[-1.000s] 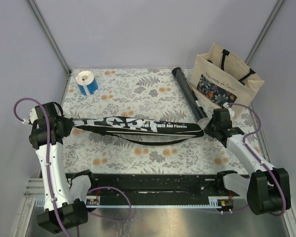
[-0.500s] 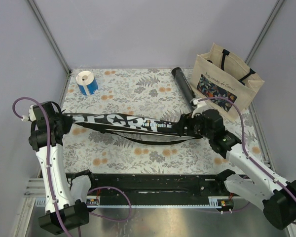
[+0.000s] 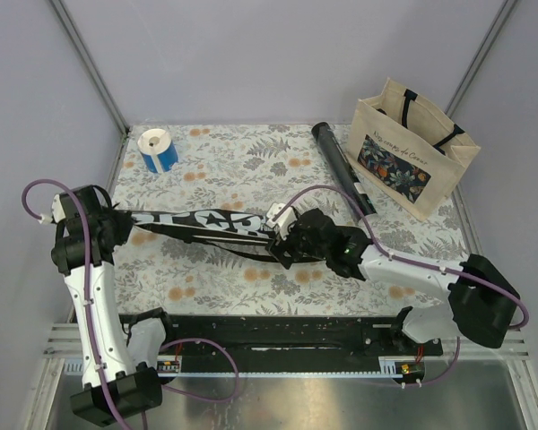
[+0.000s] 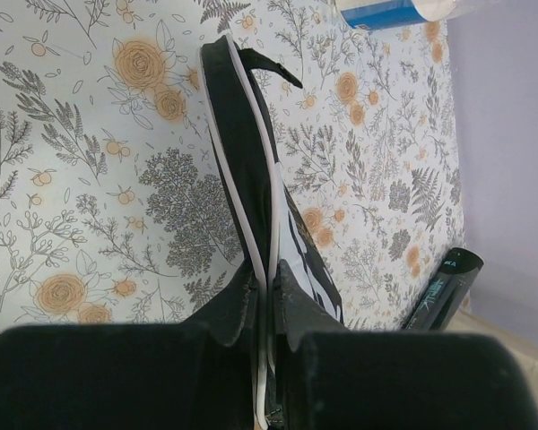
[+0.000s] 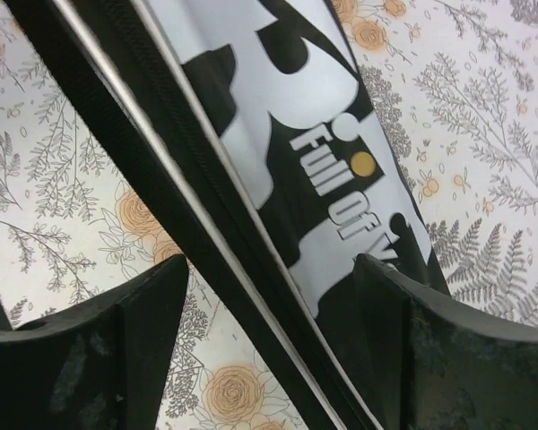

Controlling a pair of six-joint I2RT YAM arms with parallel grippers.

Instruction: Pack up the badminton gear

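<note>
Left hand (image 4: 267, 279) pinches case (image 3: 206, 222) above floral tablecloth (image 3: 251, 170); lavender walls (image 3: 269, 54) around.

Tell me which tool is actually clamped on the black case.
The left tool, pinched shut on the black case; the right tool stands open astride it.

Robot lab test cell: plain grey wall panels (image 3: 278, 54), aluminium struts (image 3: 89, 67), left arm (image 3: 90, 296), right arm (image 3: 412, 269) bolted to black rail (image 3: 278, 336), trailing purple cables (image 3: 206, 354), floral-cloth desk (image 3: 251, 161).

The right arm (image 3: 403, 269) partly hides the case (image 3: 202, 221).
</note>
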